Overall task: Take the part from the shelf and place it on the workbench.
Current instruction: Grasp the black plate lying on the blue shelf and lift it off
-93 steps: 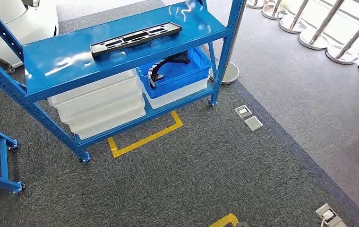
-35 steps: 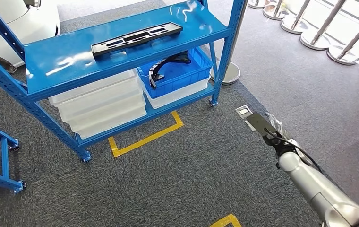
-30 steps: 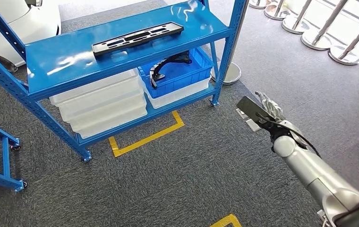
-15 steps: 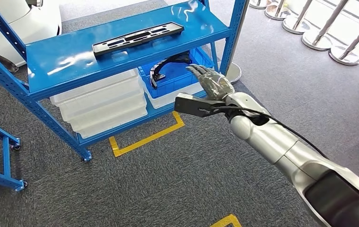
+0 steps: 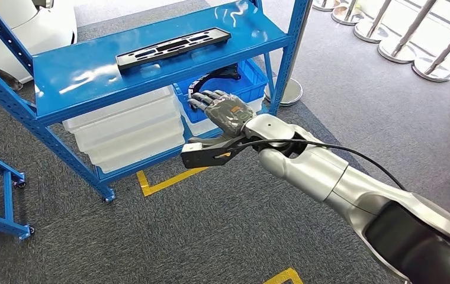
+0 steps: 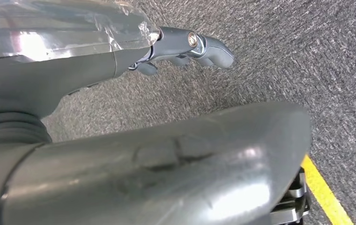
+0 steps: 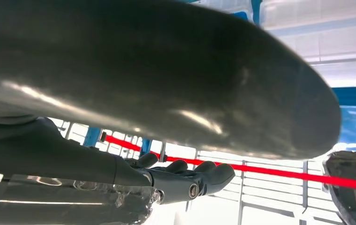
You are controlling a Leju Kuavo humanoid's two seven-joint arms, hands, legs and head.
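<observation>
Head view: our right hand point(image 5: 225, 110), fingers spread and holding nothing, hovers just before the lower shelf's front edge. The curved black part point(image 5: 215, 76) lies beyond it in the blue bin point(image 5: 252, 83), long axis along the shelf point(image 5: 63, 80). Our left hand point(image 6: 185, 44) hangs over carpet, its fingers open and holding nothing.

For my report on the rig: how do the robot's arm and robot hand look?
The right arm is smooth silver metal with a dark cover near the shoulder end. A thin black cable runs along it. The right robot hand is grey with darker fingers; a flat black piece juts out beside its wrist.
</observation>
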